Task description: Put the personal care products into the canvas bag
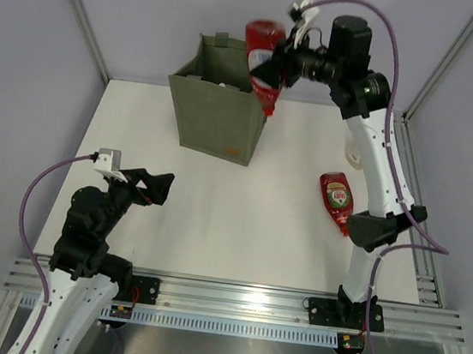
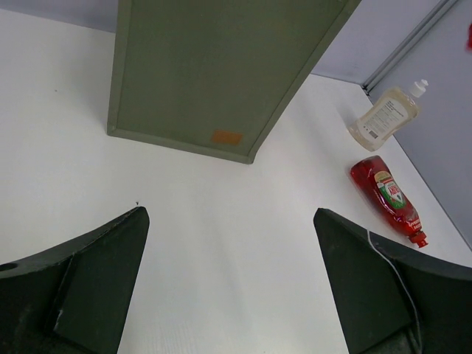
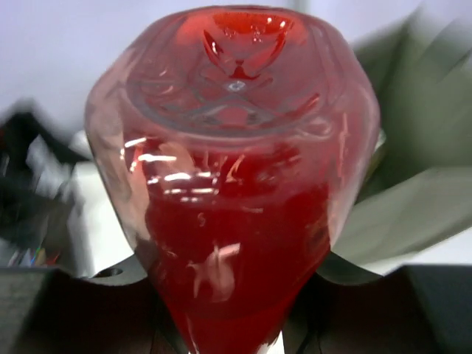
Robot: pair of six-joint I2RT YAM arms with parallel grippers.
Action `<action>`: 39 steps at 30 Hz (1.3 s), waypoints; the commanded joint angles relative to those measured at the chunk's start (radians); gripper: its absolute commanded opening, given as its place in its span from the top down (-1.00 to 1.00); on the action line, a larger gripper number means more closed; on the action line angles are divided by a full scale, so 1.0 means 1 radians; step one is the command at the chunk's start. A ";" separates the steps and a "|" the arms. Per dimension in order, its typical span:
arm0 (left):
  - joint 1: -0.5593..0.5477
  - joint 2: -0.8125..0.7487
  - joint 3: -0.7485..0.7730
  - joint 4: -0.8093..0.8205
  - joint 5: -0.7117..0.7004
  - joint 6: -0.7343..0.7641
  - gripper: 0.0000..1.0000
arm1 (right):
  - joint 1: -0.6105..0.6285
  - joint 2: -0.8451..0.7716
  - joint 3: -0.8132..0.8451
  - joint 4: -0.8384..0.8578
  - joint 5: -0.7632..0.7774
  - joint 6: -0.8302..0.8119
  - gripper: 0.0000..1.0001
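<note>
At the far side of the desk (image 1: 213, 226) stands the olive-green canvas bag (image 1: 214, 110), upright, with its mouth open to the top and a small orange label (image 2: 227, 137) low on the side that faces the arms. The right arm is stretched out high toward it, and the right pincer (image 1: 271, 69) is clenched on a red bottle (image 1: 264, 42). This bottle hangs upside down, wide base up and narrow cap end down, at the right rim of the bag. From above the cap end overlaps this rim, but I cannot tell if it is already past the edge or only beside it. In the right wrist view the bottle's base fills almost the whole picture (the green fabric shows blurred behind it, on the right).

On the right part of the desk lies a second red bottle (image 1: 337, 202) on its side, label up, well apart from the bag. A clear bottle with amber liquid (image 2: 387, 114) stands near it, farther from the arms, and in the top view the right arm hides most of it.

The left pincer (image 2: 232, 280) hovers well above the near left part of the desk, released, its two dark fingers (image 2: 96, 280) wide apart with only bare desk between them.
</note>
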 commanded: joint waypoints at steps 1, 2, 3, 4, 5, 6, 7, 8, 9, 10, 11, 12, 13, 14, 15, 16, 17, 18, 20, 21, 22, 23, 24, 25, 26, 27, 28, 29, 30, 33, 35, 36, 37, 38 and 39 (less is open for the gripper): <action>-0.003 -0.014 0.047 0.036 -0.023 -0.004 -0.97 | 0.018 0.154 0.316 0.279 0.215 0.222 1.00; -0.003 -0.014 0.050 0.034 -0.023 -0.005 -0.98 | 0.027 0.208 0.338 0.407 0.255 0.242 1.00; -0.006 -0.017 0.053 0.028 -0.024 -0.005 -0.98 | 0.034 0.221 0.314 0.490 0.335 0.248 1.00; -0.004 -0.019 0.058 0.027 -0.026 -0.005 -0.98 | 0.040 0.230 0.280 0.571 0.376 0.251 1.00; -0.004 -0.017 0.061 0.022 -0.026 -0.005 -0.98 | 0.046 0.250 0.246 0.745 0.409 0.247 1.00; -0.004 -0.019 0.064 0.011 -0.027 -0.005 -0.98 | 0.055 0.268 0.217 0.815 0.435 0.231 1.00; -0.004 -0.022 0.069 0.005 -0.032 -0.005 -0.98 | 0.063 0.296 0.235 0.863 0.456 0.216 1.00; -0.004 -0.023 0.073 -0.001 -0.033 -0.005 -0.98 | 0.069 0.369 0.270 0.886 0.473 0.181 1.00; -0.004 -0.026 0.073 -0.010 -0.035 -0.005 -0.98 | 0.075 0.404 0.363 0.889 0.474 0.165 1.00; -0.004 -0.031 0.073 -0.013 -0.039 -0.005 -0.97 | 0.081 0.437 0.388 0.902 0.472 0.145 1.00; -0.004 -0.036 0.069 -0.016 -0.043 -0.008 -0.98 | 0.084 0.461 0.389 0.947 0.492 0.151 1.00; -0.004 -0.039 0.067 -0.021 -0.044 -0.010 -0.98 | 0.083 0.460 0.343 0.972 0.496 0.154 1.00; -0.004 -0.040 0.066 -0.022 -0.047 -0.011 -0.98 | 0.086 0.451 0.308 0.986 0.490 0.141 1.00; -0.004 -0.046 0.064 -0.024 -0.047 -0.013 -0.98 | 0.084 0.420 0.274 0.989 0.480 0.139 1.00; -0.004 -0.049 0.061 -0.029 -0.049 -0.014 -0.97 | 0.084 0.402 0.191 0.986 0.446 0.138 0.88; -0.004 -0.051 0.059 -0.032 -0.050 -0.016 -0.97 | 0.083 0.374 0.141 0.985 0.428 0.106 0.83; -0.004 -0.057 0.058 -0.033 -0.050 -0.016 -0.97 | 0.083 0.318 0.091 0.988 0.408 0.092 0.79; -0.004 -0.060 0.049 -0.032 -0.050 -0.016 -0.98 | 0.081 0.296 0.004 0.977 0.344 0.070 0.64; -0.004 -0.065 0.041 -0.029 -0.050 -0.017 -0.98 | 0.080 0.235 -0.055 0.924 0.294 0.006 0.48; -0.004 -0.065 0.038 -0.024 -0.052 -0.016 -0.98 | 0.078 0.222 -0.085 0.890 0.226 -0.017 0.36; -0.004 -0.065 0.030 -0.021 -0.046 -0.016 -0.98 | 0.074 0.212 -0.090 0.856 0.187 -0.063 -0.10; -0.004 -0.062 0.027 -0.013 -0.043 -0.017 -0.98 | 0.066 0.198 -0.092 0.766 0.134 -0.079 -0.76; -0.004 -0.060 0.027 -0.007 -0.043 -0.017 -0.98 | 0.063 0.192 -0.093 0.733 0.118 -0.086 -0.77; -0.004 -0.059 0.024 -0.003 -0.037 -0.016 -0.98 | 0.060 0.185 -0.093 0.709 0.107 -0.102 -0.98; -0.004 -0.056 0.024 0.005 -0.033 -0.016 -0.97 | 0.052 0.175 -0.090 0.671 0.099 -0.103 -0.99; -0.004 -0.053 0.024 0.008 -0.032 -0.014 -0.97 | 0.049 0.173 -0.081 0.655 0.090 -0.100 -0.99; -0.004 -0.048 0.024 0.010 -0.027 -0.011 -0.97 | 0.044 0.175 -0.063 0.615 0.087 -0.085 -0.99; -0.004 -0.043 0.024 0.014 -0.027 -0.008 -0.97 | 0.040 0.182 -0.006 0.589 0.084 -0.077 -0.99; -0.004 -0.043 0.024 0.016 -0.024 -0.007 -0.97 | 0.034 0.190 0.028 0.561 0.081 -0.070 -0.99; -0.004 -0.034 0.027 0.022 -0.020 0.000 -0.98 | 0.008 0.216 0.167 0.460 0.081 -0.031 -0.99; -0.004 -0.033 0.035 0.016 -0.017 0.009 -0.98 | -0.018 0.199 0.207 0.391 0.023 -0.014 -0.99; -0.004 -0.031 0.038 0.014 -0.018 0.012 -0.97 | -0.034 0.183 0.197 0.371 0.000 -0.011 -0.99; -0.004 -0.033 0.041 0.010 -0.020 0.015 -0.98 | -0.075 0.134 0.169 0.357 -0.026 -0.014 -0.99; -0.006 -0.034 0.044 0.004 -0.021 0.021 -0.97 | -0.100 0.101 0.081 0.340 -0.075 -0.014 -0.99; -0.004 -0.036 0.044 0.001 -0.021 0.023 -0.98 | -0.127 0.068 0.027 0.339 -0.094 -0.011 -0.99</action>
